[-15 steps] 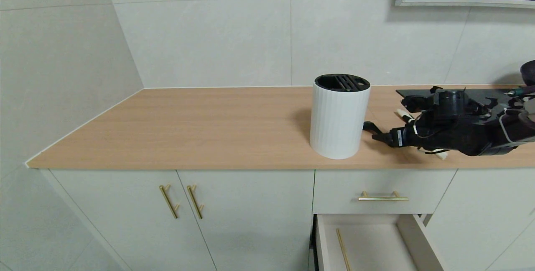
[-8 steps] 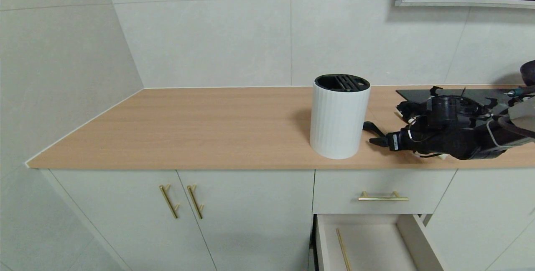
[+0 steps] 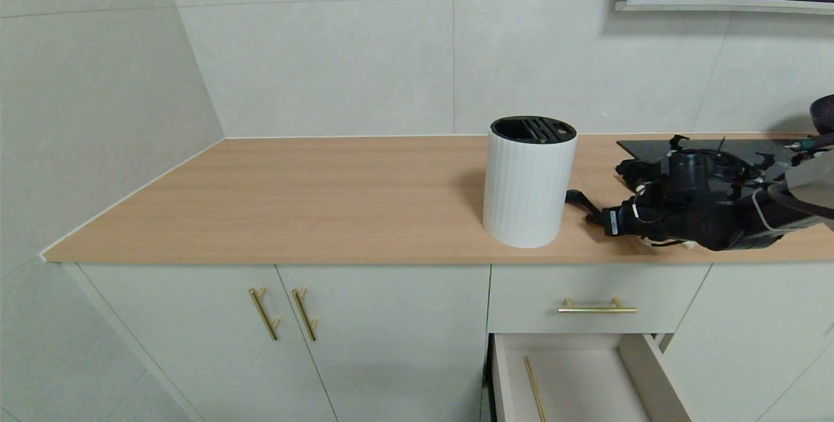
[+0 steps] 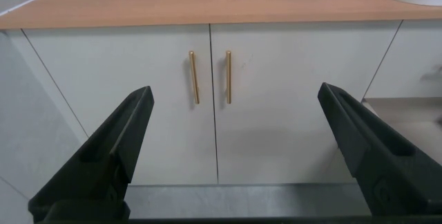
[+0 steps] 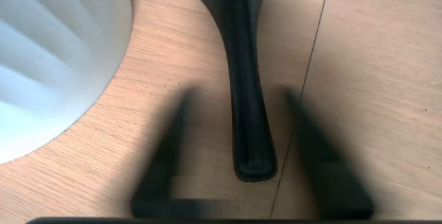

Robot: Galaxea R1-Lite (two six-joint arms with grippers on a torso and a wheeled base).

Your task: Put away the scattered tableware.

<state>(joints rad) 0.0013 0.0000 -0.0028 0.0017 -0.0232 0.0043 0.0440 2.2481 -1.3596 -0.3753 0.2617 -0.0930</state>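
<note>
A black utensil handle (image 5: 246, 79) lies flat on the wooden counter (image 3: 326, 194), just right of the white ribbed holder (image 3: 528, 181) with a black slotted top. My right gripper (image 5: 238, 99) is low over the counter, open, with one finger on each side of that handle and not touching it. In the head view the right gripper (image 3: 591, 215) points at the holder's base, and the black handle (image 3: 576, 197) shows just beyond it. A white utensil tip (image 3: 688, 245) peeks out under the right arm. My left gripper (image 4: 235, 158) hangs open before the cabinet doors, holding nothing.
A drawer (image 3: 642, 376) stands open below the counter at the right, with a thin gold stick (image 3: 534, 389) inside. A black cooktop (image 3: 651, 145) lies behind the right arm. Cabinet doors with gold handles (image 4: 210, 77) face the left gripper. The counter's left half is bare.
The right arm has sunk closer to the counter and its wrist has turned, hiding a white utensil that showed behind it. The gripper has barely moved sideways.
</note>
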